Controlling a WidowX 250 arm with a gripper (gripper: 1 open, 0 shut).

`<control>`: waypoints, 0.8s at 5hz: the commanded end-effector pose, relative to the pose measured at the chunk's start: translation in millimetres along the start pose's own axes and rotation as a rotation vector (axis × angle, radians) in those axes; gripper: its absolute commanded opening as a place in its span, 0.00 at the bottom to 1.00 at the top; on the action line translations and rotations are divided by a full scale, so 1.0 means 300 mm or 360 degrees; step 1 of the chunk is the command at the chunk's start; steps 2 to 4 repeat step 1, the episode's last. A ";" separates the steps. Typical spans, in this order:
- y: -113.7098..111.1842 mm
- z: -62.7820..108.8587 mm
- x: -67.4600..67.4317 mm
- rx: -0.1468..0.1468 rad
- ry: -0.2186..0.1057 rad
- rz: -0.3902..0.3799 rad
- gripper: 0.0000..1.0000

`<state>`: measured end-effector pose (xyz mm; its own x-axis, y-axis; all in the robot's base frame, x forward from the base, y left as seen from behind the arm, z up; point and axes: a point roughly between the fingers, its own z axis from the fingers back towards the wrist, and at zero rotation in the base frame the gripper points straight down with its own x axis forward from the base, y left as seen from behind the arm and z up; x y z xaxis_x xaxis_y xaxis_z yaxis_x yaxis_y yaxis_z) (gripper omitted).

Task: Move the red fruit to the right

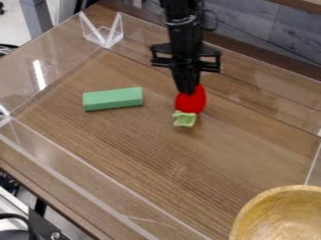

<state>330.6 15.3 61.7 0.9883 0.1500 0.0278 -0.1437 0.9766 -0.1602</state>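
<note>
The red fruit [190, 100], a small bright red toy strawberry with a pale green leafy cap [186, 119], sits at the middle of the wooden table, cap end pointing toward the front. My gripper [190, 90] points straight down onto it from above, its black fingers shut on the fruit's upper red part. Whether the cap still touches the wood I cannot tell. The arm rises from the gripper to the top edge of the picture.
A flat green rectangular block [113, 98] lies left of the fruit. Clear acrylic walls [38, 70] border the table [189, 178] on the left, back and front. A round wooden bowl [283, 217] fills the bottom right corner.
</note>
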 end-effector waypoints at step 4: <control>0.010 0.023 0.038 0.0000 -0.0099 -0.0054 0.00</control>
